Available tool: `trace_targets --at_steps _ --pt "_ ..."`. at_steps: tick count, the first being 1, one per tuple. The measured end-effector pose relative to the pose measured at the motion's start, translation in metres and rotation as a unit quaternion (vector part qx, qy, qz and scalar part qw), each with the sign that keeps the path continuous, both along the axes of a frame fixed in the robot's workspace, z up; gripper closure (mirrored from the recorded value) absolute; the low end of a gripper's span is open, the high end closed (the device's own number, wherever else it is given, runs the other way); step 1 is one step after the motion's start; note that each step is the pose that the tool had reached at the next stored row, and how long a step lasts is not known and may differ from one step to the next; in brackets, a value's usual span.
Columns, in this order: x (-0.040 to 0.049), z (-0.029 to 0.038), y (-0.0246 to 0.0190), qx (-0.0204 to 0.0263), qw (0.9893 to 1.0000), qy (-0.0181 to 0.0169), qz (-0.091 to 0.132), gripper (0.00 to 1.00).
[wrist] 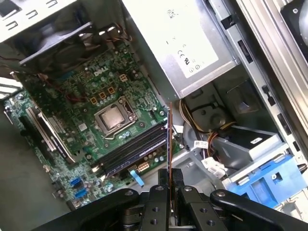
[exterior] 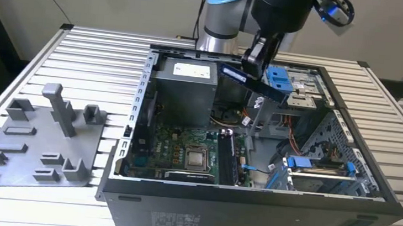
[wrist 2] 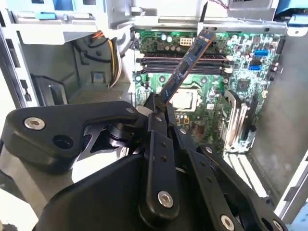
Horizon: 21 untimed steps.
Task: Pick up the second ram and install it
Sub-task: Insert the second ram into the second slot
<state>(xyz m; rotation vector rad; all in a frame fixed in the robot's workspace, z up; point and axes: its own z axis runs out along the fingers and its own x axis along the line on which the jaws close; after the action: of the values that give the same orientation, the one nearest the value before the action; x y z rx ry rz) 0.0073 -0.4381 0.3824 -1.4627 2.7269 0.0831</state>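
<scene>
— Above the open black metal computer case (exterior: pixel 250 223), what has the black two-finger gripper (exterior: pixel 253 62) got?

— Its fingers are pinched narrow around the middle of the thin, flat, dark blue second ram (exterior: pixel 257 85). It hangs tilted in the air over the case's interior, touching nothing else.

— Which step is that?

— Carrying, I'd judge: lifted, not yet seated. In the second wrist view the second ram (wrist 2: pixel 187 65) crosses the long black memory slots (wrist 2: pixel 159 60) on the green motherboard (wrist 2: pixel 211 110) at an angle, well above them.

— What does seating ask?

— Turning it parallel to a free slot (which one is free I cannot tell) and keeping it level on the way down.

— Room to move?

— Tight at the sides, I think. The grey metal power supply box (exterior: pixel 181 89) stands near the slots, a bundle of orange and yellow cables (wrist: pixel 187 113) lies close by their end, and the case walls hem in the arm; straight above is open
</scene>
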Motion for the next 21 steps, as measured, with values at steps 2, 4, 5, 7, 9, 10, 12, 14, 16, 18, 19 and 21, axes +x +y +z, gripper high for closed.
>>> trace_targets --at_steps 2,4,5,7,9,10,12,14,16,18,19,21 --pt "0.0000 -0.0001 0.0000 0.0000 0.9999 0.0000 -0.016 0.86" --pt "0.0000 -0.0001 0.0000 0.0000 0.9995 0.0000 -0.031 0.86" --pt "0.0000 -0.0002 0.0000 0.0000 0.9992 0.0000 -0.039 0.86" --pt "0.0000 -0.0002 0.0000 0.0000 0.9986 0.0000 -0.053 0.86" --pt "0.0000 -0.0004 0.0000 0.0000 0.9978 0.0000 -0.067 0.86" --pt "0.0000 -0.0004 0.0000 0.0000 0.9973 0.0000 -0.074 0.86" --pt "0.0000 -0.0006 0.0000 0.0000 0.9962 0.0000 -0.087 0.86" --pt "0.0000 -0.0007 0.0000 0.0000 0.9951 0.0000 -0.099 0.86" --pt "0.0000 -0.0009 0.0000 0.0000 0.9940 0.0000 -0.110 0.86" --pt "0.0000 -0.0012 0.0000 0.0000 0.9928 0.0000 -0.120 0.86" --pt "0.0000 -0.0013 0.0000 0.0000 0.9922 0.0000 -0.125 0.86" --pt "0.0000 -0.0015 0.0000 -0.0001 0.9910 0.0000 -0.134 0.86"
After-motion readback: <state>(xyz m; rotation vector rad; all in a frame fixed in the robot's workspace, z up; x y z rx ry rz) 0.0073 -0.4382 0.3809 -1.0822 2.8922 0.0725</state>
